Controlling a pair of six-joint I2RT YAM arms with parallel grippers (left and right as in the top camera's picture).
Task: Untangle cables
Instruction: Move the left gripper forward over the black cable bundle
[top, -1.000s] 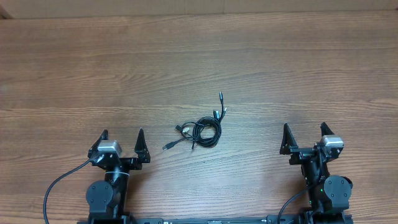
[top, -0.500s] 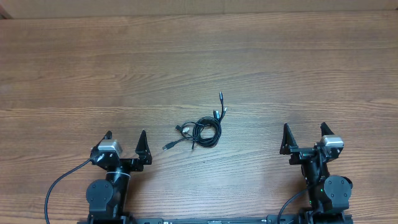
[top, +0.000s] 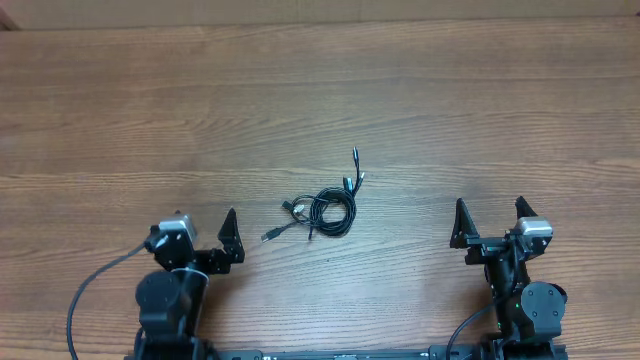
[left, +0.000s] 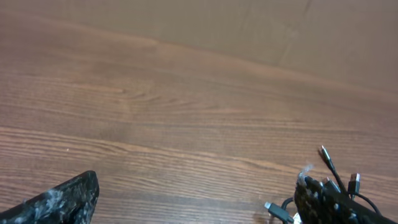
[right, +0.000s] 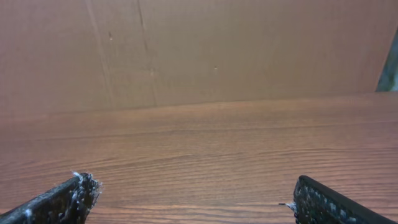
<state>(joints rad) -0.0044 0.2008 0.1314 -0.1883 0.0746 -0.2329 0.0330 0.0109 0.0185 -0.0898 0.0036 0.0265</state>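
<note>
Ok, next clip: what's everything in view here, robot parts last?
cables: one tangled bunch, number unclear, black with small plug ends, middle of the table
table: one, brown wood grain, fills the overhead view
wall: one, tan board, behind the table's far edge
arm wiring: two thick black leads, by the arm bases
left tool: one, black, open, left of the cables
right tool: one, black, open, right of the cables
</note>
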